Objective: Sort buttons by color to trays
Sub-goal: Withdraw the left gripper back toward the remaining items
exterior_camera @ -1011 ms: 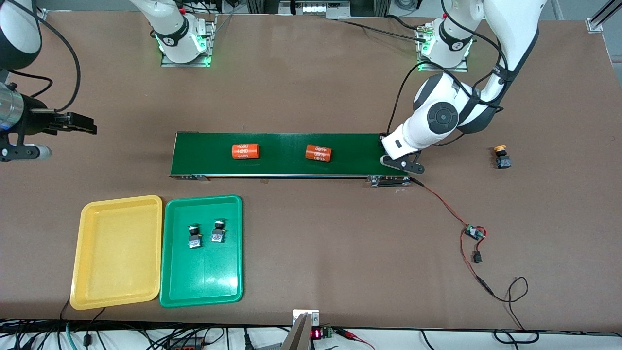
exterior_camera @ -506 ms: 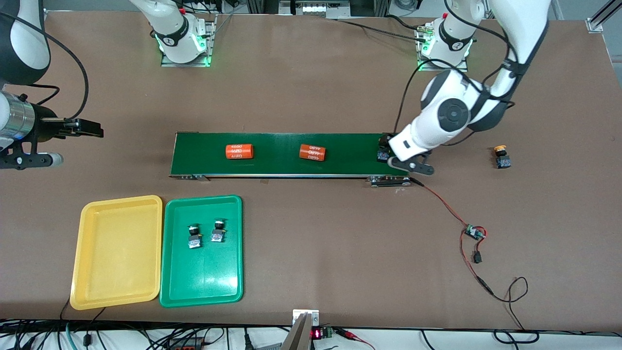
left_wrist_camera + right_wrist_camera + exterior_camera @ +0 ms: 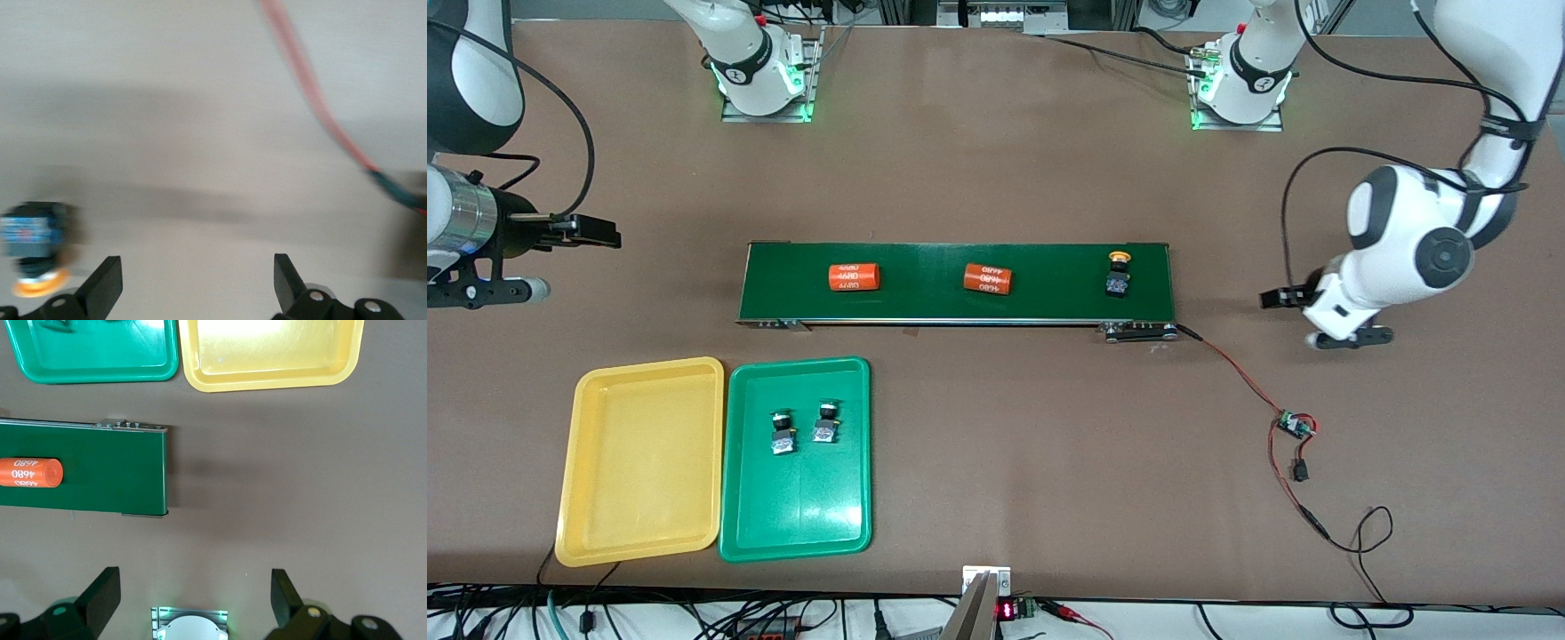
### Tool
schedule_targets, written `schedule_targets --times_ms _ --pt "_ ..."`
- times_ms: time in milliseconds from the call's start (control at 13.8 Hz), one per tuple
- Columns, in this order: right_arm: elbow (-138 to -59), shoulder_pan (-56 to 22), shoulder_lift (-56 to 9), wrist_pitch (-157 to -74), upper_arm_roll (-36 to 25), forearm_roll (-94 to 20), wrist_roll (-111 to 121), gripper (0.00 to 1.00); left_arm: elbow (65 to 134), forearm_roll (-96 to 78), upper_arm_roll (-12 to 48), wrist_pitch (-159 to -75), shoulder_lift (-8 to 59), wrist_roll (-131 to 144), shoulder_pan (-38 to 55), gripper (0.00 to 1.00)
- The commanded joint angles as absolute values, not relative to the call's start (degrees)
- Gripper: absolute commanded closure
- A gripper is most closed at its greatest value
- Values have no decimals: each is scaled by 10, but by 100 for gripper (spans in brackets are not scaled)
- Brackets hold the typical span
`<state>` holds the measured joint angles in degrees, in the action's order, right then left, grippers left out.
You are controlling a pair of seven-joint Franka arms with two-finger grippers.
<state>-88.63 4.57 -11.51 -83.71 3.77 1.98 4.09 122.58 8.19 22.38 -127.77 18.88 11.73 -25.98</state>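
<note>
Our left gripper (image 3: 193,287) hangs empty with fingers spread over the table off the conveyor belt (image 3: 956,283) — a yellow-capped button (image 3: 1118,274) sits on that belt's end. Our right gripper (image 3: 193,600) waits, spread too, past the belt's other end; the yellow tray (image 3: 643,458) is bare, and two buttons (image 3: 803,427) lie in the green tray (image 3: 796,524).

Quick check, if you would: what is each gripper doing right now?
Left gripper: open, holding nothing, over the table beside a yellow-capped button.
Right gripper: open, holding nothing.
</note>
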Motion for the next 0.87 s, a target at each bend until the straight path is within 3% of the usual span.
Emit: schedule_targets --times_ms 0,433,795 --pt "-890 47 -109 -826 40 11 46 0 1223 112 208 -1283 195 105 -301 0" --pt "-933 47 -91 -843 42 10 44 0 1230 192 208 -1289 223 41 -364 0" --pt "-1105 47 13 -965 43 9 45 0 1233 201 207 -1325 257 40 -378 0"
